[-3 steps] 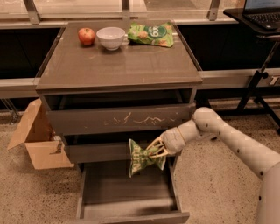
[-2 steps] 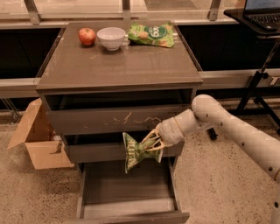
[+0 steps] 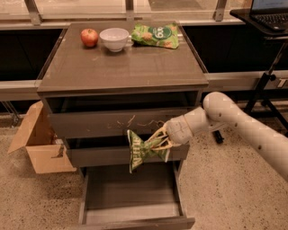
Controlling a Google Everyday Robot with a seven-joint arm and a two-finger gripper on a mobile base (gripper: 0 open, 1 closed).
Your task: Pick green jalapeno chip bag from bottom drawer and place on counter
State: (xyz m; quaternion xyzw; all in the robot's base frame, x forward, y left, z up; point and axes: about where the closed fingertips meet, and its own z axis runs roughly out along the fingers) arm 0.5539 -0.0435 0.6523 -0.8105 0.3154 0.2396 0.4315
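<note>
Pale two-finger gripper (image 3: 159, 139) on the beige arm reaching in from the right is clamped on the small crinkled dull-green jalapeno chip bag (image 3: 140, 152). The bag hangs in front of the middle drawer front, above the pulled-out dark grey-brown bottom drawer (image 3: 130, 194). On the glossy grey-brown counter (image 3: 121, 65), far side: red apple (image 3: 89, 37), white bowl (image 3: 114, 38), brighter green bag (image 3: 155, 35). Cardboard box (image 3: 38, 146) sits on the floor at left.

The floor (image 3: 234, 188) is pale with little specks. An open brown box (image 3: 38, 143) sits on it at the left. Behind, a pale ledge (image 3: 18, 85) runs along dark panels (image 3: 22, 54). At the right, a laptop (image 3: 270, 11) sits on a black stand (image 3: 264, 85).
</note>
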